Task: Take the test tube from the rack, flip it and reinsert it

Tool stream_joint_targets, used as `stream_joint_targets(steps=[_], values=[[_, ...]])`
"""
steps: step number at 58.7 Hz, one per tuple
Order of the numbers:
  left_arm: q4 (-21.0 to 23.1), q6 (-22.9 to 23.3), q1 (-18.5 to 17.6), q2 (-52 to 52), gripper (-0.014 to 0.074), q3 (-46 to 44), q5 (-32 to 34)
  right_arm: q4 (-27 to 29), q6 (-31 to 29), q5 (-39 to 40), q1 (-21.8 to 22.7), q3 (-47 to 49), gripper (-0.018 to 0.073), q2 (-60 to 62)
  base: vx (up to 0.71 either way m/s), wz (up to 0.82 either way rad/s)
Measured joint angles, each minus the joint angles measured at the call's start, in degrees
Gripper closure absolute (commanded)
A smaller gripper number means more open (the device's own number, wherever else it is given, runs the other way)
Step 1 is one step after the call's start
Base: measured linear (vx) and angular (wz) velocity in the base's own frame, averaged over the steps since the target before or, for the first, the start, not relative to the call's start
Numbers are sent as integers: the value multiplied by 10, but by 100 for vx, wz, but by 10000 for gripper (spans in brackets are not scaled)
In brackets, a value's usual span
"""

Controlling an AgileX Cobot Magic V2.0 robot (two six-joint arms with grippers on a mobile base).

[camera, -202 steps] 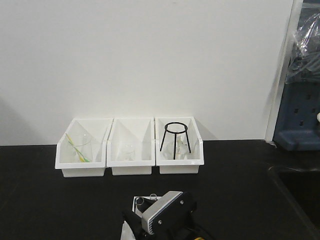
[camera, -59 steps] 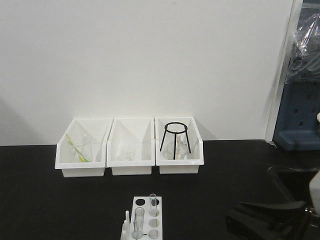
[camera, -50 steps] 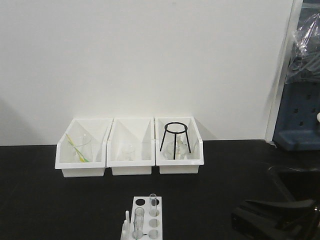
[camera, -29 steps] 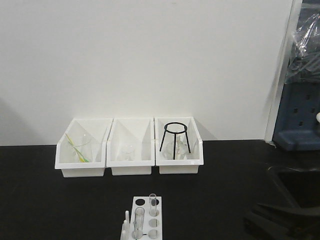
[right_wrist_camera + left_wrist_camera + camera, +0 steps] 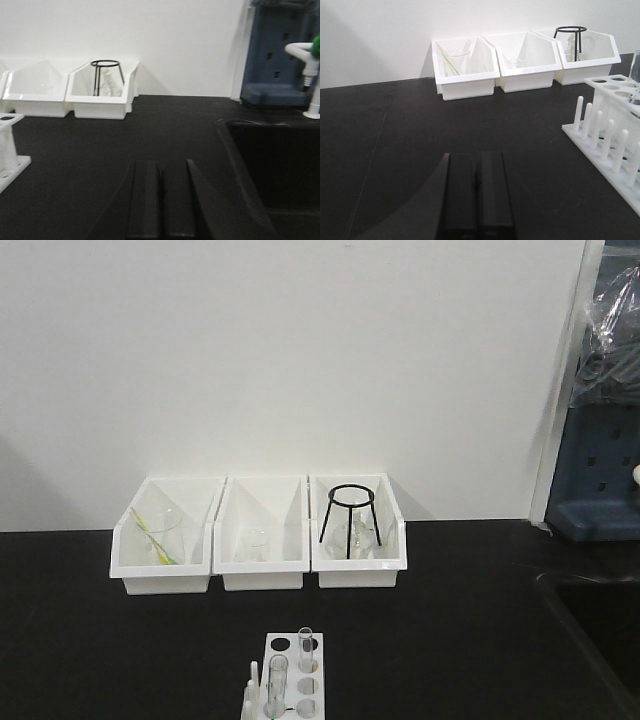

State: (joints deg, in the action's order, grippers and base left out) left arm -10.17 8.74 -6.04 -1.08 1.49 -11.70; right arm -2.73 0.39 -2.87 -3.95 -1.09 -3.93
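The white rack [image 5: 310, 660] stands at the front middle of the black bench, pegs along its left side. The wider test tube [image 5: 278, 683] stands upright in a hole in its left column. The thinner tube [image 5: 306, 648] stands upright behind it to the right. Neither gripper shows in the front view. In the left wrist view my left gripper [image 5: 476, 156] is shut and empty, low over the bench, left of the rack [image 5: 612, 145]; a clear tube [image 5: 636, 70] shows at the right edge. My right gripper [image 5: 161, 167] is shut and empty, right of the rack [image 5: 7, 145].
Three white bins [image 5: 262, 575] stand in a row against the back wall; the right one holds a black wire tripod [image 5: 350, 520]. A sunken black sink [image 5: 270, 165] lies to the right, with a blue box [image 5: 280, 50] and a white tap [image 5: 312, 65] behind it.
The right arm, over the rack 3.4 s ago, has drawn away to the lower right and left the front view. Both tubes and the rack stay put.
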Motion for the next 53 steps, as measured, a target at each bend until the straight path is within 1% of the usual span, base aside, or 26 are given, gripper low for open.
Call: stream_joint_targets(steps=[4, 9, 53], values=[[0, 0, 0, 0, 603, 0, 0, 0, 2, -3, 20, -6, 570, 33, 0, 0], [0, 0, 0, 0, 603, 0, 1, 0, 2, -4, 28, -6, 570, 44, 0, 0], [0, 0, 0, 0, 603, 0, 0, -1, 2, -6, 29, -6, 570, 45, 0, 0]])
